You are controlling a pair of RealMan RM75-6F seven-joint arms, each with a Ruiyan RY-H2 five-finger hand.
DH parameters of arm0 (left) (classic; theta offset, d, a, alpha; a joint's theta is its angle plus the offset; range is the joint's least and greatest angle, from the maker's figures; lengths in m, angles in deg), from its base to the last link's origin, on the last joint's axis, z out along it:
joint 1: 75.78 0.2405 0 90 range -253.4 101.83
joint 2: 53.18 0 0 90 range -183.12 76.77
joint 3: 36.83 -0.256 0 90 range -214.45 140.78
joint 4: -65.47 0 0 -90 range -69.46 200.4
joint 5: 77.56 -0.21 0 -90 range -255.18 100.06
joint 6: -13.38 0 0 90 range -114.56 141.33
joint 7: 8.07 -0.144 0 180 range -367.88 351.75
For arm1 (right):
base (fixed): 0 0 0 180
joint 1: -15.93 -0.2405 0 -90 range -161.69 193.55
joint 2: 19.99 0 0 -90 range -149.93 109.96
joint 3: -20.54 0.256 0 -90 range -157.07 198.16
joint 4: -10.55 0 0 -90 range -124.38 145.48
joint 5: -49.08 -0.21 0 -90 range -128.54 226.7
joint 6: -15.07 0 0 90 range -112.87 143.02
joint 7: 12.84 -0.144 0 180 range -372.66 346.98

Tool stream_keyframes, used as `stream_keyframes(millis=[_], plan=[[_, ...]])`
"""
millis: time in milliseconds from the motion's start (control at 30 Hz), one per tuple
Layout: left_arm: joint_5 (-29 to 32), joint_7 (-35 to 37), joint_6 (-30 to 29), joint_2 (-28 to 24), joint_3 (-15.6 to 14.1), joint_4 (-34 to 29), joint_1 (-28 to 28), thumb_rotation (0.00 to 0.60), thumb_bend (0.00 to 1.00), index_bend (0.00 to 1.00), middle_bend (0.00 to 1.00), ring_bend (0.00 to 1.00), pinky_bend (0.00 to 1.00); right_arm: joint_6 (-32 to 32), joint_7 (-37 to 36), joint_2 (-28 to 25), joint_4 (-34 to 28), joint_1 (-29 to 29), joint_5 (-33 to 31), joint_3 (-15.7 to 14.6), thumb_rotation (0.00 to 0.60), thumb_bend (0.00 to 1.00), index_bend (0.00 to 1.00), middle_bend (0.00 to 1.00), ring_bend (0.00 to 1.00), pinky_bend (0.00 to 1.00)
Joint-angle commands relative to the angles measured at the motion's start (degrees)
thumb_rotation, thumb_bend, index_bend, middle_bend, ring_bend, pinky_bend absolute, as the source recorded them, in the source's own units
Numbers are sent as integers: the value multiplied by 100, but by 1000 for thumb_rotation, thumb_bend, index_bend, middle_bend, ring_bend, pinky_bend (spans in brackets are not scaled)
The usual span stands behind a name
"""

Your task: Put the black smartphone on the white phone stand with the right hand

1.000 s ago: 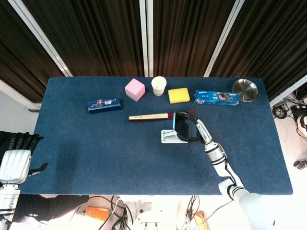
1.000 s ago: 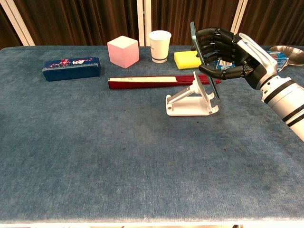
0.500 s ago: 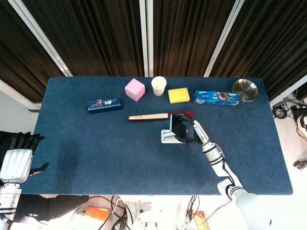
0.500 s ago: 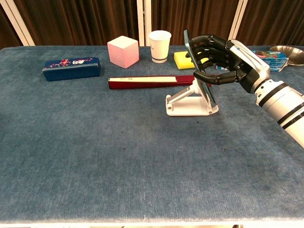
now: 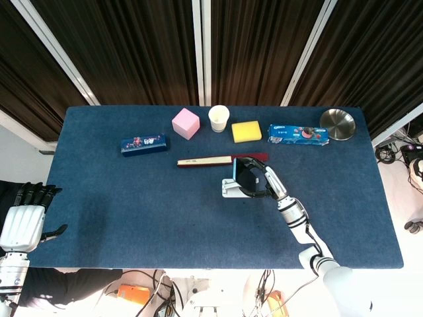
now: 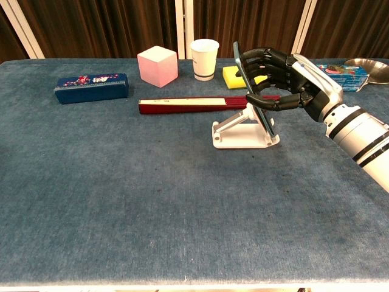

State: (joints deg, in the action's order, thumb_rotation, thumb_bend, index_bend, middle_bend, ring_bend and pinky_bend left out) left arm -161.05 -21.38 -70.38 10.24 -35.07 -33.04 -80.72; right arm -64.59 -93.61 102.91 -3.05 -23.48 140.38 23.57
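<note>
Right hand (image 6: 285,85) grips the phone (image 6: 251,91) — fingers (image 6: 260,64) wrapped around it. Phone's long axis tilts back along the stand (image 6: 243,129) cradle, lower edge at or near the lip; seating cannot be confirmed.

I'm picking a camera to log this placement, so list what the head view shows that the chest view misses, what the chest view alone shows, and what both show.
Head view only: the left hand, off the table's left edge, holding nothing, and the round top of the steel bowl.

Chest view only: the side profile, with the black smartphone tilted back against the white phone stand.

Both: the right hand gripping the phone, the pink cube, paper cup, yellow sponge and blue box.
</note>
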Motion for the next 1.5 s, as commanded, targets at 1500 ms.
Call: stream_keyframes(millis=[1500], plan=[[-33,83,40,77,-3,117,-63,600,78,204,165,104,0,-50,1011,-380,-75,17,149,-309,506,218,264,294,179,278]])
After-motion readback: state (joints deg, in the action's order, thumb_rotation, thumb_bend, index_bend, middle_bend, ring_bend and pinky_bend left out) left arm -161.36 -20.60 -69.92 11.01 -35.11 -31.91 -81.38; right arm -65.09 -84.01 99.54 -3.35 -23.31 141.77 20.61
